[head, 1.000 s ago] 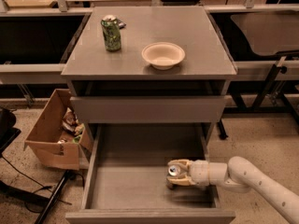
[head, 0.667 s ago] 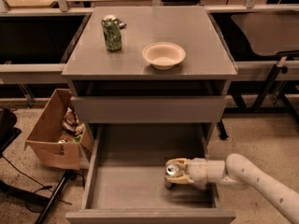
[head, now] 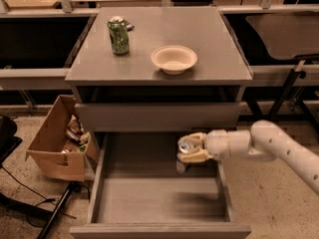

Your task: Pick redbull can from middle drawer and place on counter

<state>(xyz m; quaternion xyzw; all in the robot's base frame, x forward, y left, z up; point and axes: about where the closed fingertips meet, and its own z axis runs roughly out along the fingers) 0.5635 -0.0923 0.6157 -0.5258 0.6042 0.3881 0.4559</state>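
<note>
**Figure: Redbull can gripped above the open middle drawer, with hazards of the lift to come**

Camera view. The gripper, on a white arm reaching in from the right, is clamped on the redbull can. One cream finger lies above the can's silver top and one below, so the can sits between the fingers. It appears to be held clear of the floor of the middle drawer, toward the drawer's right rear.

Likely hazards:
- The closed upper drawer front and the edge of the counter are behind the can. An early move inward could strike them, so the can probably has to come upward first.
- The grip looks high on the can, so a knock could tilt it or make it slip.
- On the counter, the white bowl and the green can take up space. A careless placement could nudge either.
</note>
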